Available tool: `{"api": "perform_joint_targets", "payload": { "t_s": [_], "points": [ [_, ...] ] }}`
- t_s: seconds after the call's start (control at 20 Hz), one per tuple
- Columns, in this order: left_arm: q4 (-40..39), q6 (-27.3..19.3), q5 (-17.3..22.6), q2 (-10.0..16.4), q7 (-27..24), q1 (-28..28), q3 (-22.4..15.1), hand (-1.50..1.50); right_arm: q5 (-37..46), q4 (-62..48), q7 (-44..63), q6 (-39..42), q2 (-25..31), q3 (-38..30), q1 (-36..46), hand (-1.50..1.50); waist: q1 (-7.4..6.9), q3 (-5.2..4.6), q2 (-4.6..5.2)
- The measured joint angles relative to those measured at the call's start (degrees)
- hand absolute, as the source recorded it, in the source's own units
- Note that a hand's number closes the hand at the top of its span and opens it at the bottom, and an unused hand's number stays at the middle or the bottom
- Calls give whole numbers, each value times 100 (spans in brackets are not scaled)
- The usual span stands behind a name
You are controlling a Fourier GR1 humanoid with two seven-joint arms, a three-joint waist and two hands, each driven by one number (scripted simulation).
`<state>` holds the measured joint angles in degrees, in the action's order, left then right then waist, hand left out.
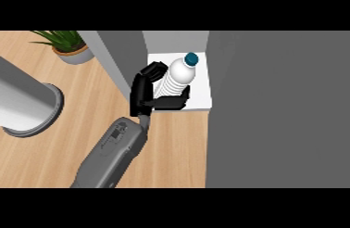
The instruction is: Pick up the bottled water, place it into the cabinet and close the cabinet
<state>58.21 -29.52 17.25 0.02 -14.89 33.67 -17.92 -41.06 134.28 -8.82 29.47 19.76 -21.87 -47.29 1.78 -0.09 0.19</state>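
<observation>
The bottled water (pixel 179 74), clear white with a dark teal cap, is held tilted over the white shelf (pixel 199 101) inside the open cabinet. My left hand (pixel 145 90) reaches in from the lower left and is shut on the bottle. Its fingers (pixel 153 68) curl round the far left side and its thumb (pixel 168 102) wraps the near side, hiding the bottle's base. A wide grey panel (pixel 277 109), which looks like the cabinet's door, fills the right of the head view. My right hand does not show.
A grey cabinet side wall (pixel 121 60) rises just left of my hand. A potted plant (pixel 68 47) stands at the back left of the wooden counter (pixel 171 153). A large pale grey cylinder (pixel 27 104) stands at the left edge.
</observation>
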Motion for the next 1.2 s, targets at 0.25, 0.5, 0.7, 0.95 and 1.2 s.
{"api": "perform_joint_targets", "payload": {
  "t_s": [0.25, 0.5, 0.7, 0.95, 1.2],
  "points": [
    [-812, -225, 217, -1, -52, 558, 42, 150, -73, -10, -58, 188, -69, 1, -138, -150, 62, 0, 6],
    [-1660, -164, 590, -1, -302, 1161, 181, 150, -146, -40, 8, 155, -37, 11, -44, -150, 103, -2, 30],
    [-2246, -253, 781, 2, -491, 1618, 259, 150, -199, -47, 31, 182, -35, 40, -47, -150, 133, -2, 40],
    [-3000, -236, 894, 10, -972, 2005, 433, 150, -260, -81, 9, 278, 2, 6, 5, -150, 189, -2, 63],
    [-3680, -352, 863, 12, -1165, 2469, 498, -150, -303, -109, -42, 388, -8, -15, 30, -150, 241, -1, 78]
  ]
}}
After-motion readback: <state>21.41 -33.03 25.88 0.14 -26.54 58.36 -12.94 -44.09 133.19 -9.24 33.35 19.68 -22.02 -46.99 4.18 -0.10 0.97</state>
